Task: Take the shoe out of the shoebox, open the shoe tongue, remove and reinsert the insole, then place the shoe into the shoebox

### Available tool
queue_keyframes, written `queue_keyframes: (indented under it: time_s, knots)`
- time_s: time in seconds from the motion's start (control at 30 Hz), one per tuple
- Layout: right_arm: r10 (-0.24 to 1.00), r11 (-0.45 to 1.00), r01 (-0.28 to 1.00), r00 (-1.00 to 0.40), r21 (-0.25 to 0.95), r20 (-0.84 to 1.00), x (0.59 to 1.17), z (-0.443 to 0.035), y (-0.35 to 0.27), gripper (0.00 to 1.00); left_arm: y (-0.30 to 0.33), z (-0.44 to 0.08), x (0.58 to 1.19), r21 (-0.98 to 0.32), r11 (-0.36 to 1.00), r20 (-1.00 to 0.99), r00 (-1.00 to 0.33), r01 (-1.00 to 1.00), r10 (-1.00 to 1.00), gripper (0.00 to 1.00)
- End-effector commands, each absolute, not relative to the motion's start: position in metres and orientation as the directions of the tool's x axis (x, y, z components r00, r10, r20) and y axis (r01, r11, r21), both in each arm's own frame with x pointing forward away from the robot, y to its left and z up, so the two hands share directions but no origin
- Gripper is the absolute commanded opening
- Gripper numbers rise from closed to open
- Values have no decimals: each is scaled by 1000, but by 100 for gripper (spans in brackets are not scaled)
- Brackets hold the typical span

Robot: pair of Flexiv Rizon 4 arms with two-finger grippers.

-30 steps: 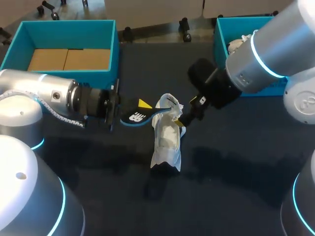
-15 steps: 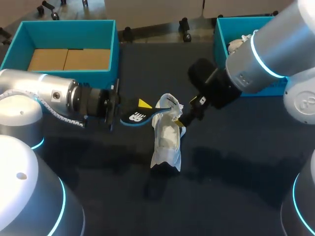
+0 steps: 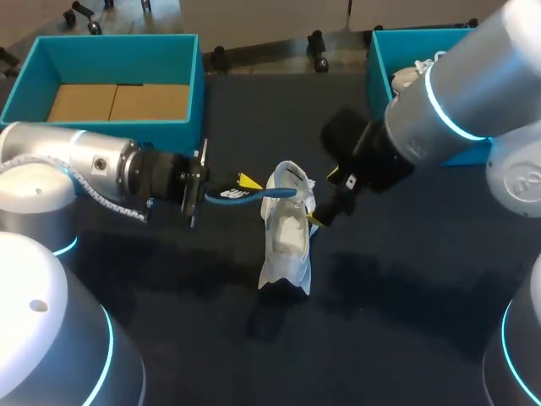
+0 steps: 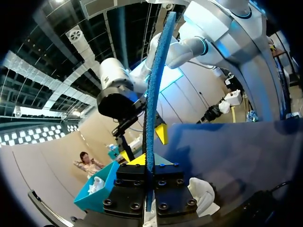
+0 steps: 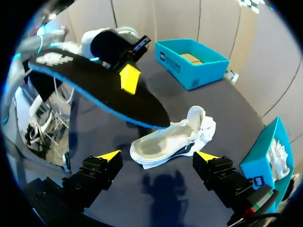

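Insole (image 3: 269,193) now turned edge-on, clamped in left end effector (image 3: 239,189), its tip over shoe (image 3: 286,241) lying on desk (image 3: 406,279). Right end effector (image 5: 157,156) backed off slightly, fingers spread wide, empty, just beside shoe.

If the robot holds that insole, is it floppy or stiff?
Probably bendy but springy: the insole curves gently yet juts out from the left gripper without drooping. Likely light too, being thin and held by one end.

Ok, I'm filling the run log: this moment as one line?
left gripper: shut on insole | insole: tip over shoe opening | right gripper: open, by shoe
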State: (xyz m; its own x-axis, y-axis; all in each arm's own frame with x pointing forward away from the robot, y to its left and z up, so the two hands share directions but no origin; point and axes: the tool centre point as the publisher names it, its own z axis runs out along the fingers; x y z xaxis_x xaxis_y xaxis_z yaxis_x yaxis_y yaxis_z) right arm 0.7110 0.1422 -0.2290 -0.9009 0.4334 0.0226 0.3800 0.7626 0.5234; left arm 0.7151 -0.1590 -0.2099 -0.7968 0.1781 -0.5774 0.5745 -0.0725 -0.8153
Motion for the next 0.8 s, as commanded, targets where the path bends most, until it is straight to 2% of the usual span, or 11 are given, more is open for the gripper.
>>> queue_keyframes:
  time_s: [0.03, 0.37, 0.8]
  knots:
    - [393, 793, 333, -919, 511, -11, 708, -231, 143, 100, -160, -217, 712, -826, -71, -563, -811, 559, 157, 0]
    - [191, 864, 125, -978, 488, -87, 716, -248, 136, 100, -161, -230, 702, -841, -70, -541, -832, 536, 120, 0]
    - [218, 864, 151, -972, 481, -85, 718, -252, 132, 100, -169, -240, 705, -864, -62, -503, -854, 499, 132, 0]
